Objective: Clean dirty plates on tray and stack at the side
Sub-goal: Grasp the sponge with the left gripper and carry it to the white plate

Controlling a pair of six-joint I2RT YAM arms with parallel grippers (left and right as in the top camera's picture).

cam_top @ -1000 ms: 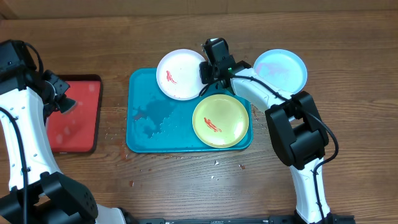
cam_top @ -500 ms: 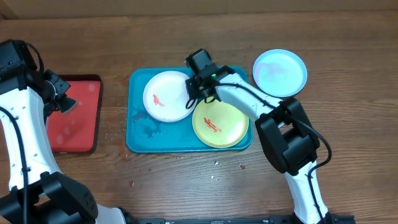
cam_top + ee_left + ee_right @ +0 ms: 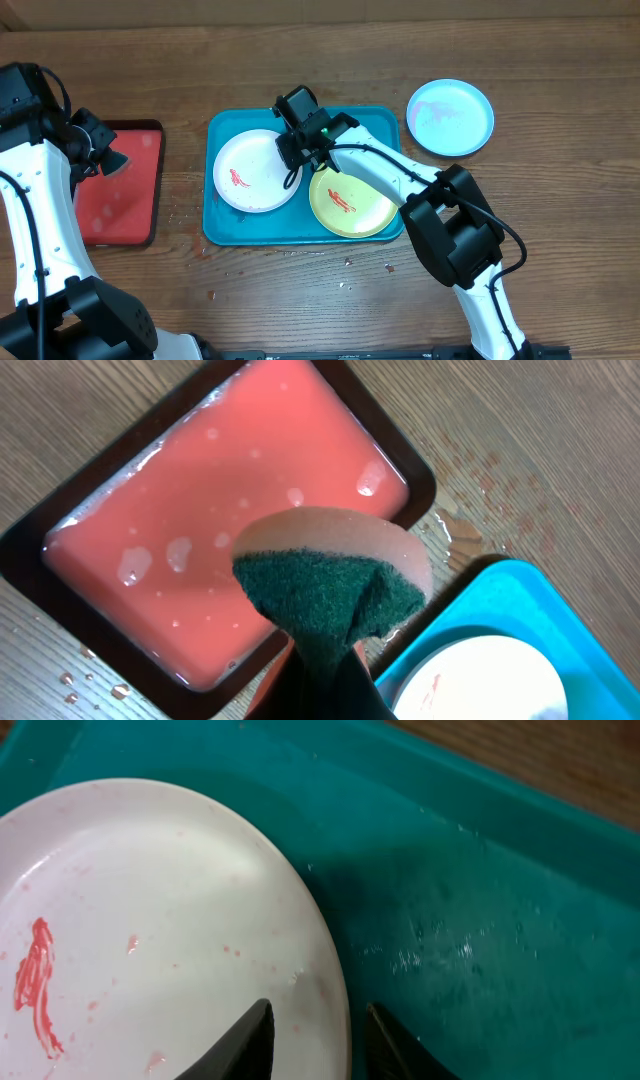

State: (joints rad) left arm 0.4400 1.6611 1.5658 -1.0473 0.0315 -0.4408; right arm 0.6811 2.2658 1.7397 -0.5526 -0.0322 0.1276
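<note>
one arm (image 3: 375, 172) outstretched (right), pincer (image 3: 318, 1030) astride plate (image 3: 150, 920)

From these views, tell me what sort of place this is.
Probably a robot test bench for dishwashing: a wooden table, a teal tray holding a smeared white plate and yellow-green plate, and a sponge in the left pincer over a red tray.

Overhead camera: fixed, looks straight down on the table (image 3: 560, 220) from far enough to frame the whole teal tray (image 3: 225, 228) and the red tray (image 3: 125, 200).
Left wrist camera: close, angled down past its sponge (image 3: 320, 585) onto the red tray and a corner of the teal tray.
Right wrist camera: very near the white plate (image 3: 250, 175), showing much of its face and the wet floor of the teal tray.
All three views share the white plate.
</note>
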